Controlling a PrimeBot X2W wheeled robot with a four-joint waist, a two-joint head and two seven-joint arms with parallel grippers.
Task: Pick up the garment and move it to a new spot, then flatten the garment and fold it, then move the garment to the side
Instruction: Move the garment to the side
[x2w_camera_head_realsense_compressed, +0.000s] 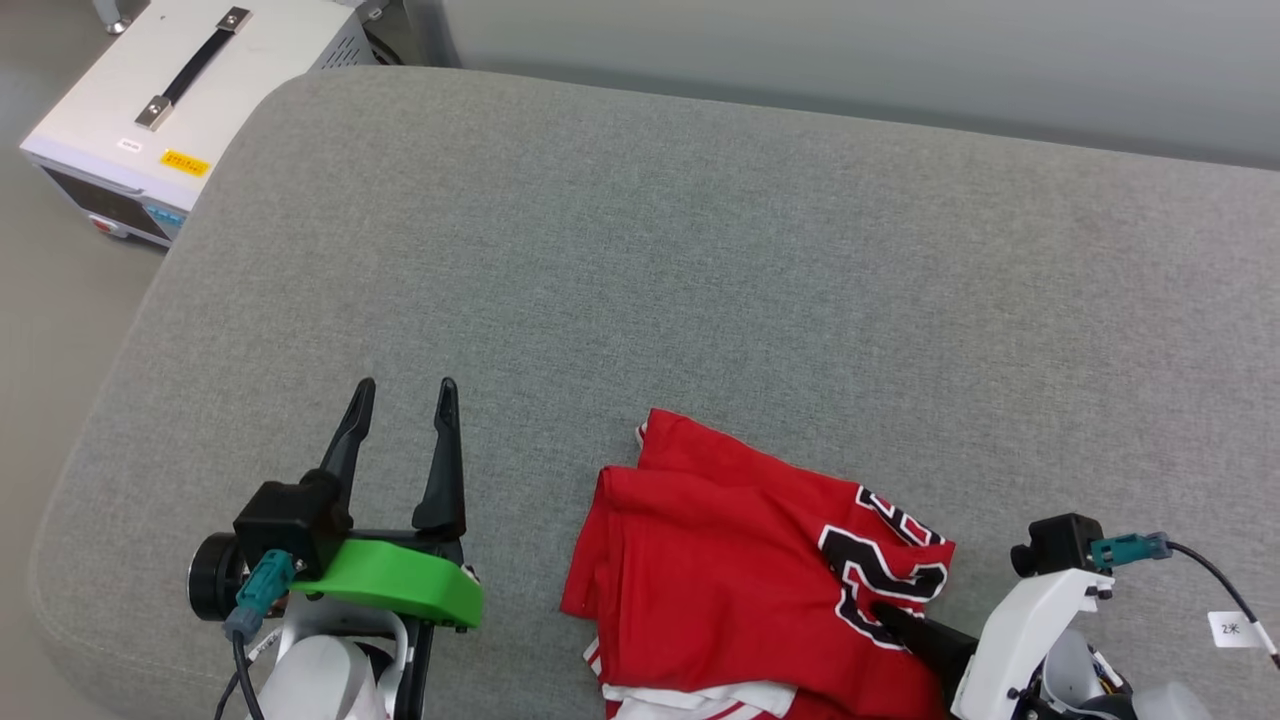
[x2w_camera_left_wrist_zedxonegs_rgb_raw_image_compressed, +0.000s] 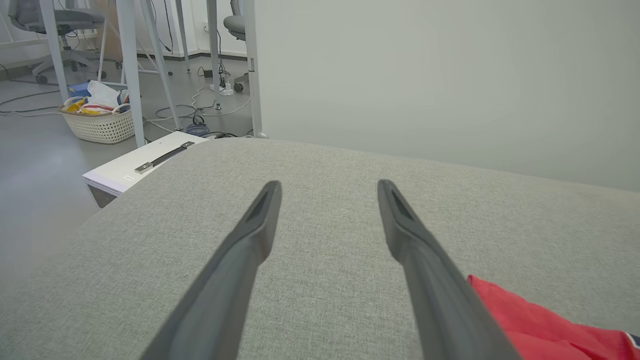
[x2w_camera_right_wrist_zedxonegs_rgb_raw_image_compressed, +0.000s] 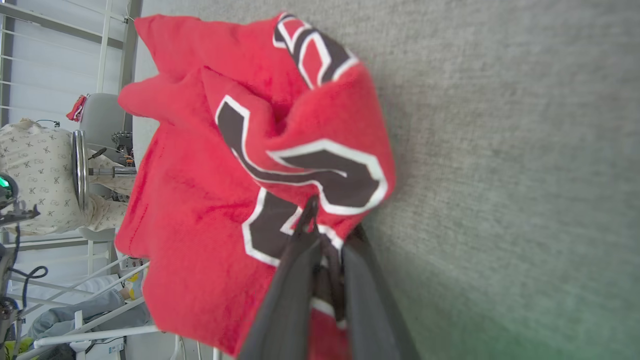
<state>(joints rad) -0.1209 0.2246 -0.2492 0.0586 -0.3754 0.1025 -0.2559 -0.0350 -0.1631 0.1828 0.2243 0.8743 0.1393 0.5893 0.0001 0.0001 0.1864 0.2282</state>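
A grey padded surface (x2w_camera_head_realsense_compressed: 700, 250) spreads before me. My right pincer (x2w_camera_right_wrist_zedxonegs_rgb_raw_image_compressed: 325, 220) is pinched nearly shut on a fold of the garment (x2w_camera_head_realsense_compressed: 720, 560), at its black, white-outlined numerals. My left pincer (x2w_camera_head_realsense_compressed: 405, 395) hovers wide apart beside it, holding nothing. The garment lies crumpled, red, near the front edge, with white trim showing.

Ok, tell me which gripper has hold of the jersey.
The right gripper, fingers pinched on the red jersey; the left gripper stands open, beside it.

My left gripper (x2w_camera_head_realsense_compressed: 406, 384) has long black tapered fingers (x2w_camera_head_realsense_compressed: 443, 470) and a green bracket (x2w_camera_head_realsense_compressed: 400, 585), my right forearm (x2w_camera_head_realsense_compressed: 1030, 622) is white, both with teal plugs (x2w_camera_head_realsense_compressed: 262, 585) on black cables (x2w_camera_head_realsense_compressed: 1215, 582).
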